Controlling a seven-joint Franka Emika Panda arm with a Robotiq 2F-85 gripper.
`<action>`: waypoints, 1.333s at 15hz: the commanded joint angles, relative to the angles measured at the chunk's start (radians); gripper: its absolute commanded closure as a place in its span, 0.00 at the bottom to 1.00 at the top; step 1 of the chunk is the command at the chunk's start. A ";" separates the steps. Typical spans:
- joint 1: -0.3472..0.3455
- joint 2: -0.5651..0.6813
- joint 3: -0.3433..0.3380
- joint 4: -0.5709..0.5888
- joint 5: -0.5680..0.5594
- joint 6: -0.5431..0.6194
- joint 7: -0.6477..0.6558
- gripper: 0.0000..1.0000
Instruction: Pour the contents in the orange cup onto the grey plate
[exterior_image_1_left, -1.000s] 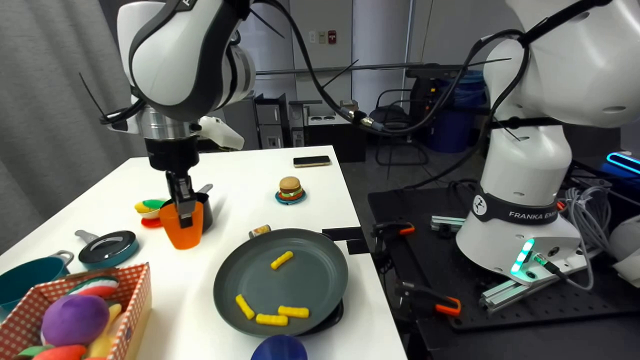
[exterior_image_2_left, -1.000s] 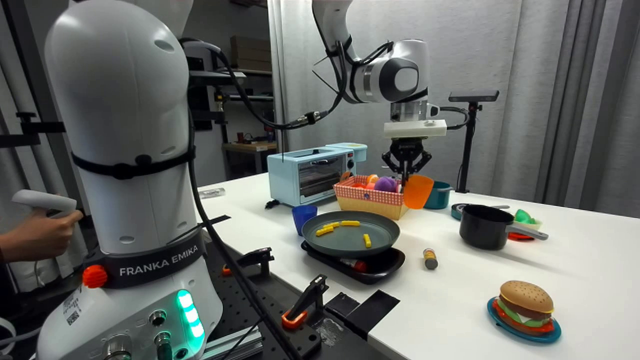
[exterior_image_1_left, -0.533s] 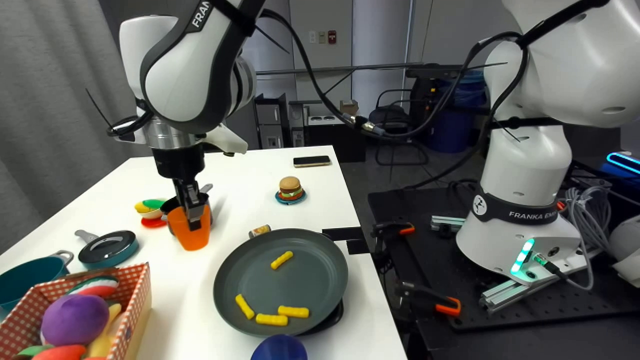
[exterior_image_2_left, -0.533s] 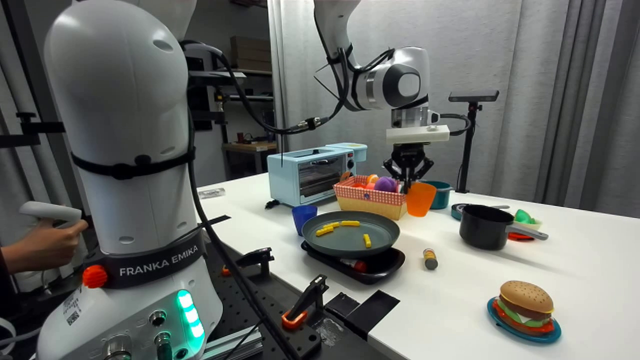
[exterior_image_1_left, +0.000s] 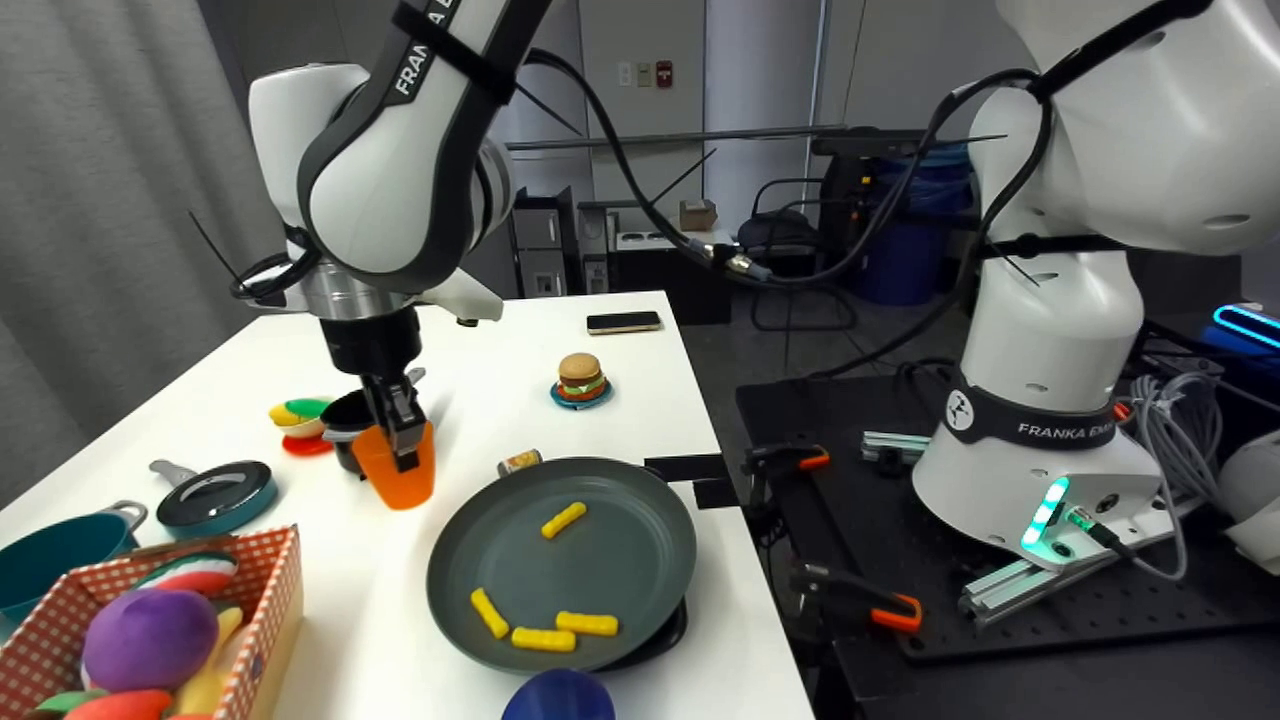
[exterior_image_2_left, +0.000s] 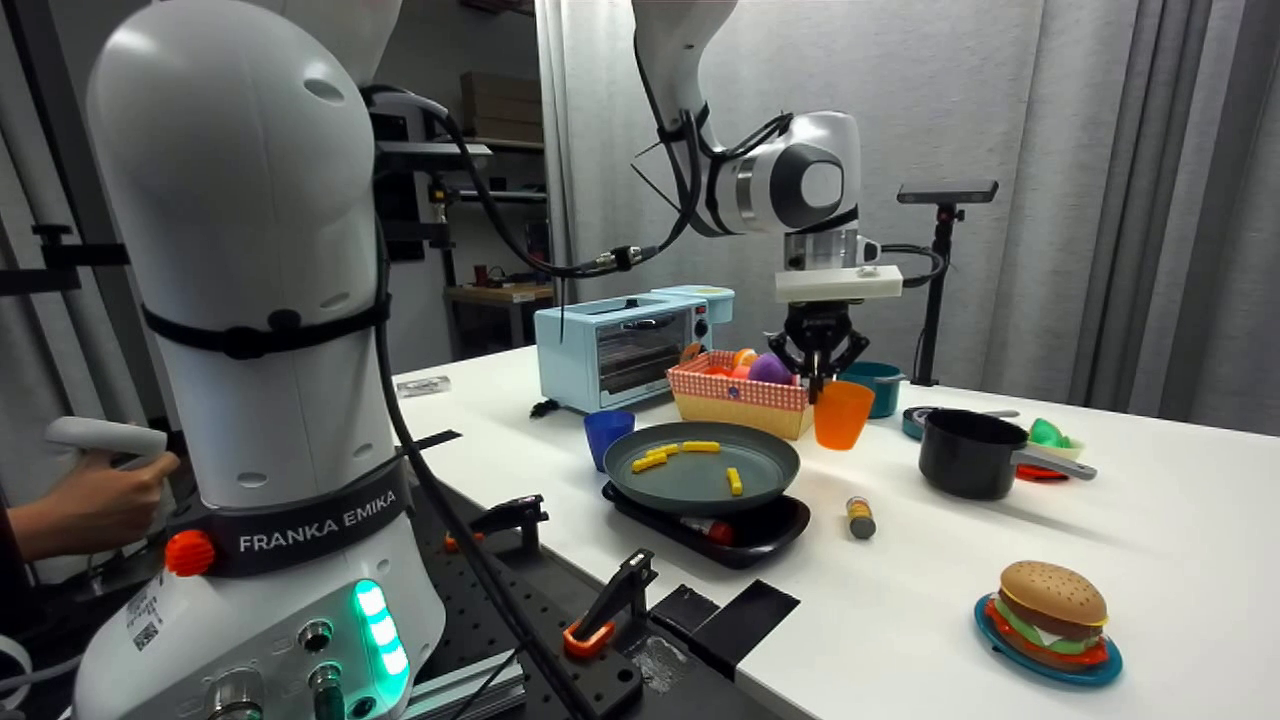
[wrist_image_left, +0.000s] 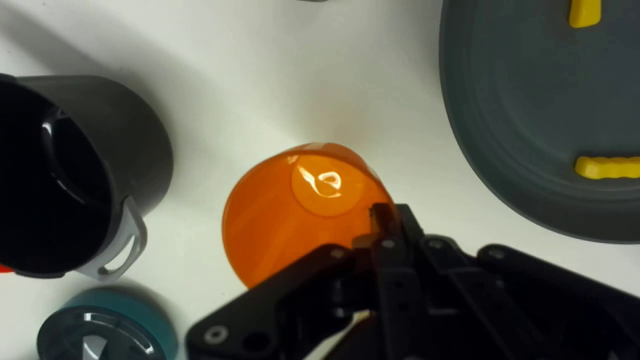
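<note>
My gripper (exterior_image_1_left: 405, 460) is shut on the wall of the orange cup (exterior_image_1_left: 400, 488), with one finger inside it and one outside. In the wrist view the fingertips (wrist_image_left: 395, 212) grip the right rim of the cup (wrist_image_left: 280, 220), and no pieces show inside it. In an exterior view the cup (exterior_image_2_left: 842, 418) hangs slightly tilted, apparently a little above the table. The grey plate (exterior_image_1_left: 585, 575) is beside it, toward the robot base; its edge shows in the wrist view (wrist_image_left: 520, 100). Several yellow stick pieces (exterior_image_1_left: 543, 639) lie on the plate.
A black handled pot (wrist_image_left: 135, 145) stands close beside the cup. A small teal pan (exterior_image_1_left: 215, 500) and a checked basket (exterior_image_1_left: 270, 610) are near. A blue cup (exterior_image_2_left: 608, 432) is by the plate, which rests on a black tray (exterior_image_2_left: 750, 545). A small bottle (exterior_image_2_left: 860, 518) lies nearby.
My gripper has moved lower with the orange cup and a little toward the plate. The cup is slightly more tilted in an exterior view. The yellow pieces and plate have not moved.
</note>
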 joint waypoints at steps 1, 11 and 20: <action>-0.014 0.023 0.003 0.023 -0.042 0.000 0.031 0.99; -0.024 0.057 -0.003 0.042 -0.055 0.002 0.028 0.99; -0.022 0.086 -0.011 0.061 -0.092 0.003 0.037 0.99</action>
